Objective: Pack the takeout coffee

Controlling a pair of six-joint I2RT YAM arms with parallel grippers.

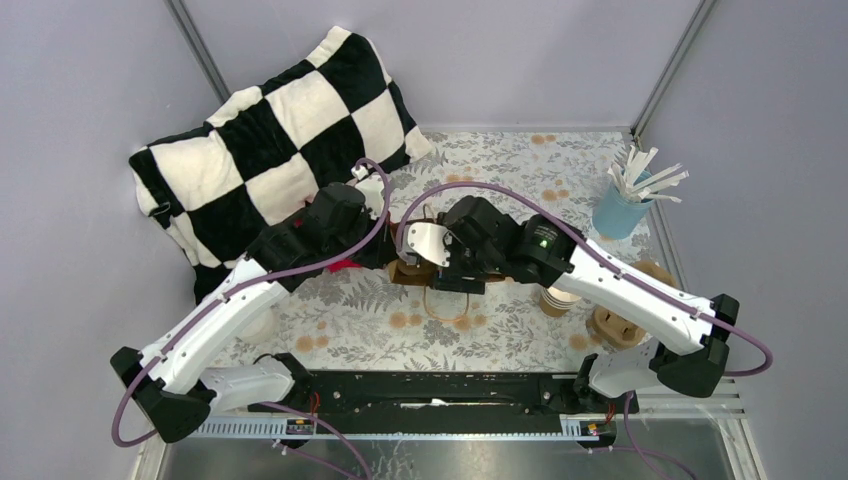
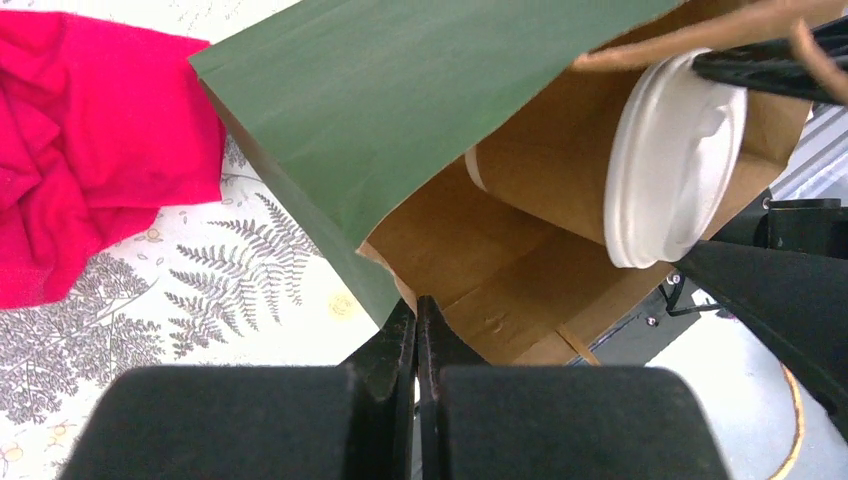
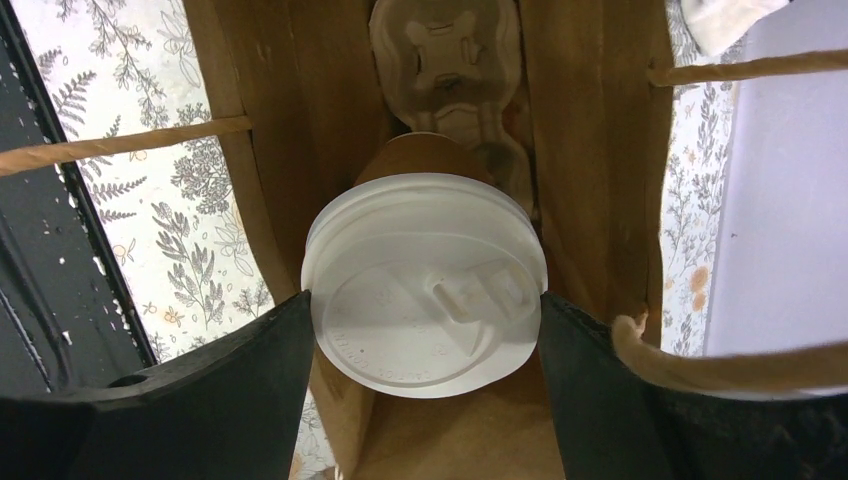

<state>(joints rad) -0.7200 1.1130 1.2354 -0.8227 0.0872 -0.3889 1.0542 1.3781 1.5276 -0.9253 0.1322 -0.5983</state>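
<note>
Our right gripper [image 3: 425,302] clamps the takeout coffee [image 3: 400,235] by its lid; left gripper [image 2: 416,320] pinches the paper bag [image 2: 400,120] at nine o'clock. We fear the lid popping off.

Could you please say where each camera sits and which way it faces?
Top external: above, behind the bases, facing down at the table; left arm and right arm show.
Left wrist: behind the left gripper, shut on the bag's rim, which it faces.
Right wrist: behind the right gripper, looking into the bag; it holds the takeout coffee; cup carrier deeper inside.
Wrist views share bag and coffee.
</note>
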